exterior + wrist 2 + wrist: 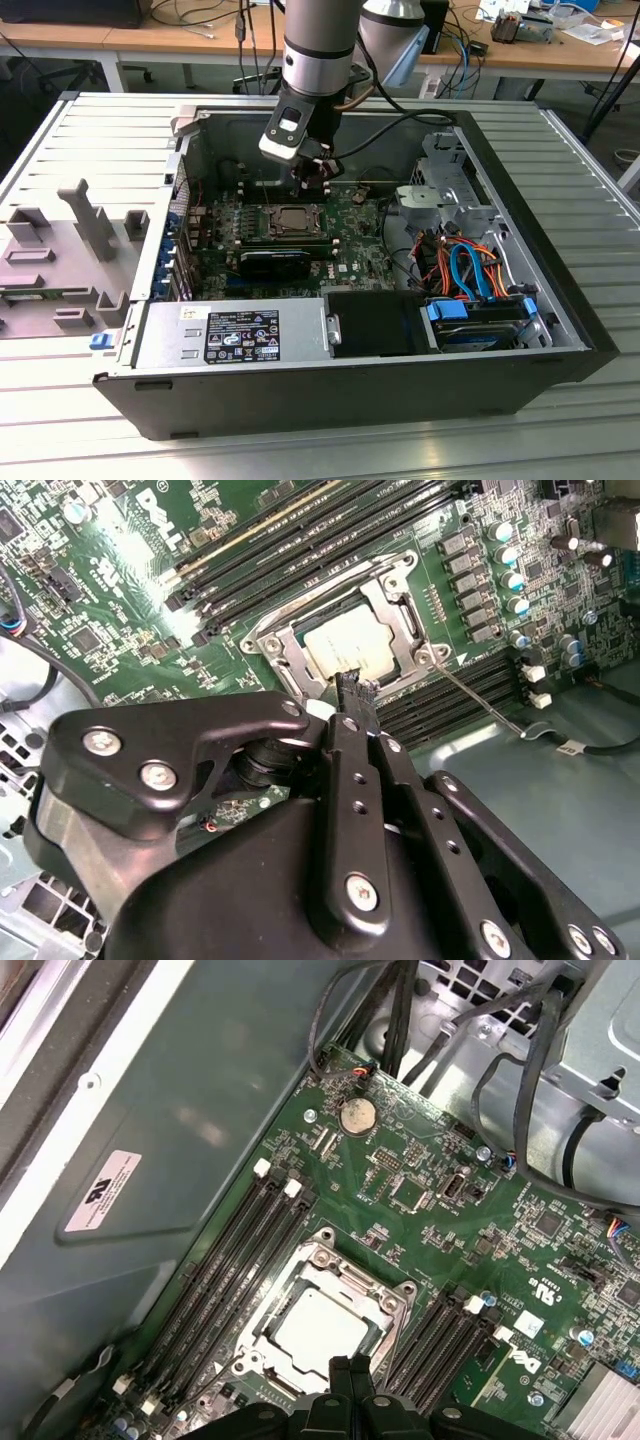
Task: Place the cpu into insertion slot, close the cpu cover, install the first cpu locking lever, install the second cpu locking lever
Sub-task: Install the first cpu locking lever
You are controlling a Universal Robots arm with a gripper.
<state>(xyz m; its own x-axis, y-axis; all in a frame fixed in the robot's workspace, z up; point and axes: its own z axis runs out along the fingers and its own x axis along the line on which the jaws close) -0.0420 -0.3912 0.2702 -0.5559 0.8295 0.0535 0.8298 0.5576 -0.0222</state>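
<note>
Green circuit board (355, 240) lies flat inside an open dark steel computer case (530, 200) in the exterior view. Its square insertion slot (268, 222) has a silvery rim, and the cpu (292, 215) sits in it as a dull grey square. The black gripper (322, 188) hangs from a smooth round arm, just beyond the slot's far edge.

In the second wrist view the gripper (355, 687) has matte black fingers (350, 780) studded with bright screw heads. They are drawn narrow, tips together, gripping nothing, right at the slot's edge. The cpu (340, 645) shows a pale brushed metal top, and the cpu cover (283, 638), a thin stamped frame, lies down around it. A thin wire locking lever (480, 698) slants away from one corner of the slot across ribbed black memory slots (450, 695).

In the first wrist view the fingertips (340, 1375) meet at the slot's edge. The chip (320, 1325) gleams inside its frame, and a round coin battery (357, 1115) sits well apart from the slot.
</note>
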